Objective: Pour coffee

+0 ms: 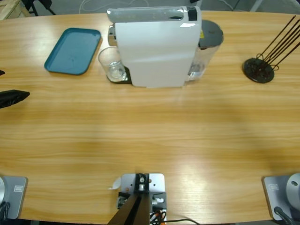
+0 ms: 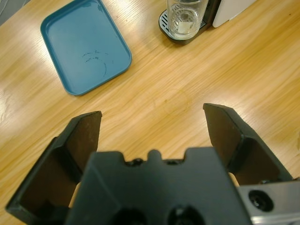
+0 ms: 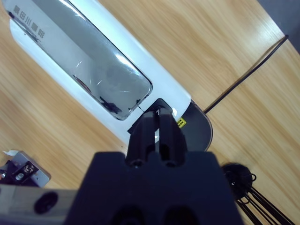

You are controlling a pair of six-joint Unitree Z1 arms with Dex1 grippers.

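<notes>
A white coffee machine point(image 1: 157, 47) stands at the table's far middle. A clear glass point(image 1: 112, 65) sits on its black drip tray at the left end. In the left wrist view the glass point(image 2: 186, 16) is far ahead and my left gripper point(image 2: 152, 115) is open with only bare wood between its jaws. In the high view the left gripper point(image 1: 13, 98) shows as a black tip at the left edge. My right gripper point(image 3: 157, 117) is shut on nothing and looks down from high above the machine's silver lid point(image 3: 93, 70). Its black tip just shows at the top edge of the high view.
A teal tray point(image 1: 73, 50) lies left of the glass, also seen in the left wrist view point(image 2: 84, 44). A black wire rack point(image 1: 258, 69) stands at the far right. The machine's grey-lidded water tank point(image 1: 208, 40) is at its right end, with a black cable point(image 3: 243, 77) behind.
</notes>
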